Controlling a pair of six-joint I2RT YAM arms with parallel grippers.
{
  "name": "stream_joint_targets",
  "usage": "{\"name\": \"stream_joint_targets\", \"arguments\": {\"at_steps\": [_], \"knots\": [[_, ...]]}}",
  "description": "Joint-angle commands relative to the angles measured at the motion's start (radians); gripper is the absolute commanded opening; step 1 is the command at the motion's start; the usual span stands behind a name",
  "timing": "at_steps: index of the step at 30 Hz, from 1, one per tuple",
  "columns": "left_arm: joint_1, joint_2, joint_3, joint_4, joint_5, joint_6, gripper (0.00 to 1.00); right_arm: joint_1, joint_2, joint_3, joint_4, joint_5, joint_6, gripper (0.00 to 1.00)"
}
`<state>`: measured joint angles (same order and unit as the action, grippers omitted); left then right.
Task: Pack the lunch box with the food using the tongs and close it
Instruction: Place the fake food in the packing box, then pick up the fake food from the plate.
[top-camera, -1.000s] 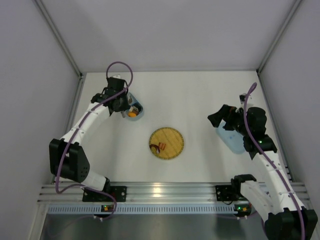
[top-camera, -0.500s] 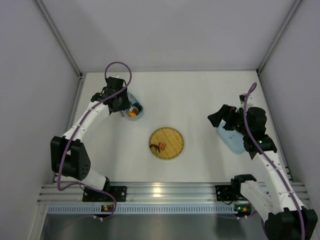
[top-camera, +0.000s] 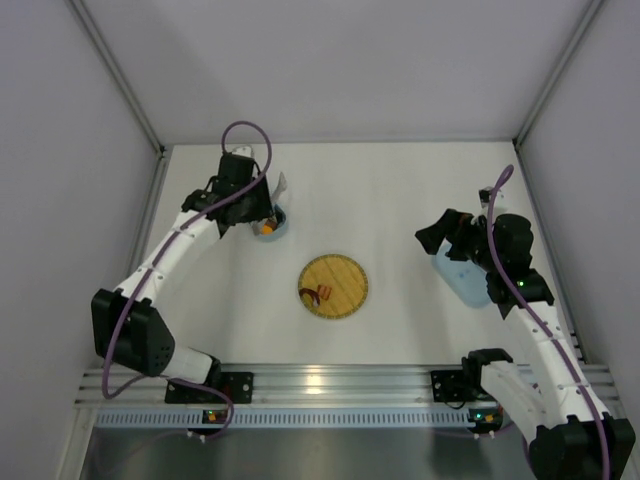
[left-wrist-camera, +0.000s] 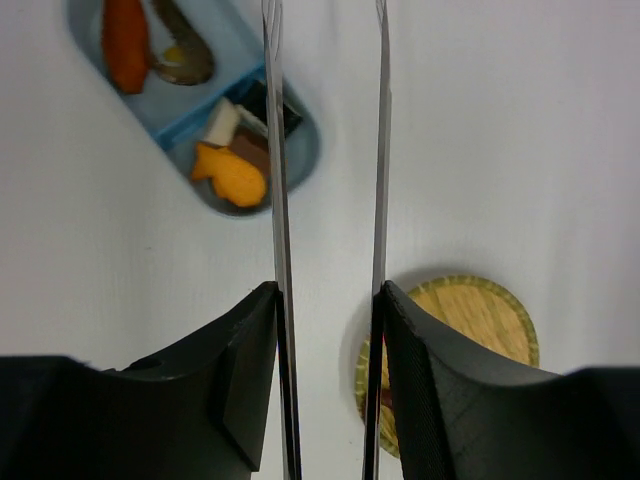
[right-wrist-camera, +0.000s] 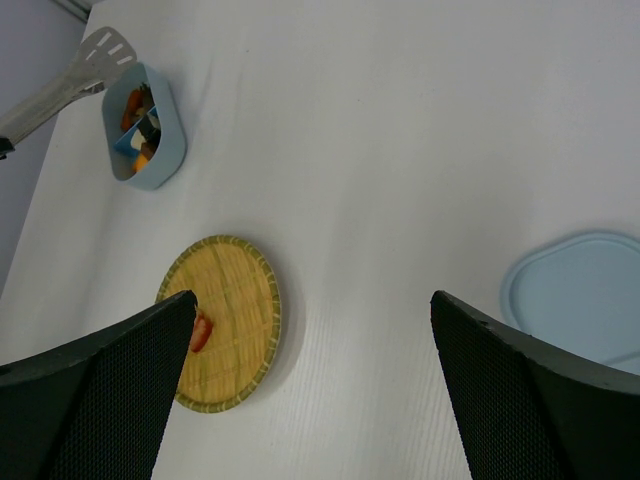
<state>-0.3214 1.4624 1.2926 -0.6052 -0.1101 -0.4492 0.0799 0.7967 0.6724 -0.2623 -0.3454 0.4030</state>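
Observation:
My left gripper (left-wrist-camera: 328, 290) holds the silver tongs (left-wrist-camera: 379, 180), one finger pressing each arm, and the arms stand a little apart. In the right wrist view the tongs' tip (right-wrist-camera: 105, 48) hangs empty just past the far end of the light-blue lunch box (right-wrist-camera: 170, 130). The lunch box (left-wrist-camera: 172, 98) holds food: an orange fish-shaped piece (left-wrist-camera: 232, 175), an orange stick (left-wrist-camera: 125, 45), brown and white bits. More food, a red piece (right-wrist-camera: 201, 330), lies on the yellow woven plate (right-wrist-camera: 240, 290). My right gripper (right-wrist-camera: 312, 295) is open and empty.
The lunch box lid (right-wrist-camera: 580, 290) lies flat at the right, under my right arm (top-camera: 500, 250). The plate (top-camera: 345, 278) sits mid-table, with the lunch box (top-camera: 270, 226) at the back left. Grey walls enclose three sides.
The tongs' arms have spread apart. My left wrist has turned and shifted slightly back and right over the lunch box. The right arm has not moved.

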Motion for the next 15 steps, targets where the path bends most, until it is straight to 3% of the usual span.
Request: {"name": "stream_joint_targets", "arguments": {"at_steps": [1,4,15], "knots": [[-0.147,-0.097,0.013,0.004,-0.006,0.029,0.49,-0.014,-0.001,0.004,0.051,-0.006,-0.004,0.99],[-0.276,-0.138,-0.003,-0.048,-0.059,0.023,0.49,-0.015,-0.001,0.003,0.049,-0.006,-0.004,0.99],[-0.567,-0.287,-0.088,-0.246,-0.129,-0.048,0.49,-0.017,-0.022,0.004,0.032,-0.003,-0.004,0.99]]}}
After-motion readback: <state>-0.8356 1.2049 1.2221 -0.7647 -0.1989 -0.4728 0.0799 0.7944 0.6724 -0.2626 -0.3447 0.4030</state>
